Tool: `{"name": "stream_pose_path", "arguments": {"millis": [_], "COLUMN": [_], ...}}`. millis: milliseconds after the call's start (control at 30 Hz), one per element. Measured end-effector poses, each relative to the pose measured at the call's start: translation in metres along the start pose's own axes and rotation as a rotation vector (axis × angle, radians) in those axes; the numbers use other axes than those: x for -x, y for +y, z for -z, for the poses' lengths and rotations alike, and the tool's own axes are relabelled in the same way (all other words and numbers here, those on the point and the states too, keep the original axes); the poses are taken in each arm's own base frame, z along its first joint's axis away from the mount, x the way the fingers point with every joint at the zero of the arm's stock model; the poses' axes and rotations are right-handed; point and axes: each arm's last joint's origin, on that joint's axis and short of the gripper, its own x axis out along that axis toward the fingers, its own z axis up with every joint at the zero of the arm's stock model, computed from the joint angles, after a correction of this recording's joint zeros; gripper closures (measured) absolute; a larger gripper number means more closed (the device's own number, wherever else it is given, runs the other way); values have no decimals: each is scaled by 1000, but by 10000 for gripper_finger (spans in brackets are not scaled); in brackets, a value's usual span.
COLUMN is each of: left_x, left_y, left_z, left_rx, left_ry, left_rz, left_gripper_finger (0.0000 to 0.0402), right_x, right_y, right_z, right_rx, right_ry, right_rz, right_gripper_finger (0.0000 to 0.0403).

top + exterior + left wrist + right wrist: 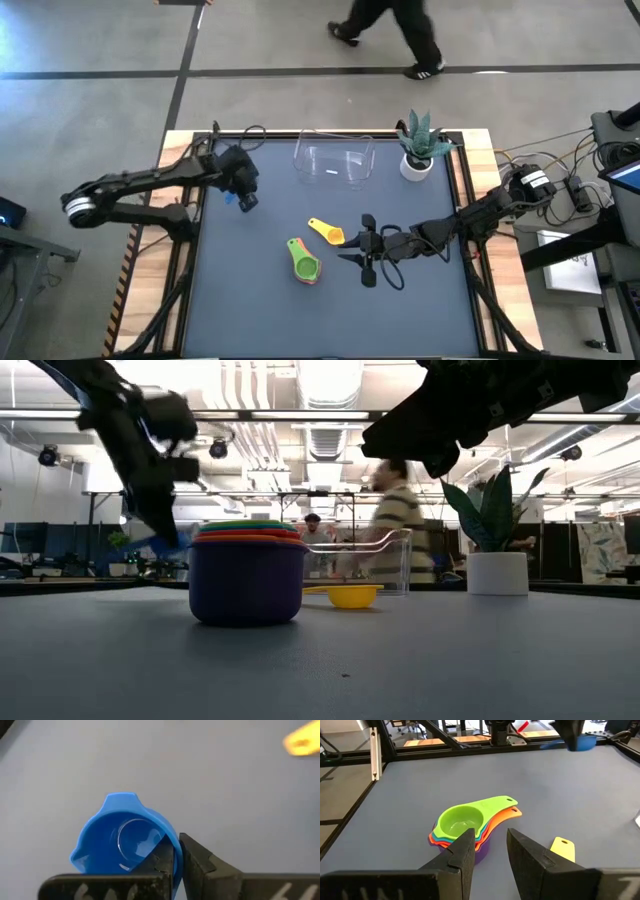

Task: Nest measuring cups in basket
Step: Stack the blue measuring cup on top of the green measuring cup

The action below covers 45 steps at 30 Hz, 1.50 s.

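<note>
A blue measuring cup (120, 840) is in my left gripper (177, 842), which is shut on it over the table's left side (244, 200). A nested stack of cups (462, 825), purple at the bottom and green on top, stands on its base at mid-table (305, 262). A yellow cup (325, 231) lies just beyond the stack. The clear basket (335, 162) stands at the far edge. My right gripper (490, 840) hovers open beside the stack and the yellow cup, with nothing between its fingers. My left gripper pinches the blue cup's side wall at the rim (173, 851), one finger (162, 860) inside the bowl and the other (200, 862) outside. The fingers slant down from above. The cup sits tipped, its mouth facing the wrist, and looks lifted off the table.
A white pot with a spiky green plant (417, 160) stands at the far right, next to the basket. A person (395, 30) walks on the floor beyond the table. Bare tabletop lies along the near edge (330, 320).
</note>
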Motion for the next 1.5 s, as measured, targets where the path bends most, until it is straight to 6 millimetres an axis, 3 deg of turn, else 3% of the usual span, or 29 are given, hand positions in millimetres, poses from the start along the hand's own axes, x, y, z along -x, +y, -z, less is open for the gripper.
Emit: {"name": "stream_pose_path", "arguments": {"millis": [167, 367, 567, 800, 933, 1133, 1500], "left_x": [23, 44, 60, 41, 28, 17, 5], "left_y": [-44, -121, -187, -240, -265, -295, -298], "left_z": [9, 23, 31, 11, -4, -21, -22], "left_rx": [-208, -520, -764, -967, -1034, -1167, -1239], "left_ry": [-70, -253, -374, -192, -71, -34, 18], "left_rz": [194, 377, 288, 213, 151, 138, 224], "left_gripper_finger": [401, 401, 401, 401, 401, 401, 401], "right_x": [0, 0, 0, 0, 0, 0, 0], "right_y": [0, -1, -2, -3, -3, -3, -2], "right_z": [0, 0, 0, -1, -1, -1, 0], "right_rx": [7, 9, 4, -22, -24, -21, -9], "right_ry": [0, -2, -8, -19, -21, -18, -8], "right_rz": [0, 10, 39, 79, 78, 78, 79], "right_gripper_finger": [300, 300, 300, 300, 300, 300, 300]}}
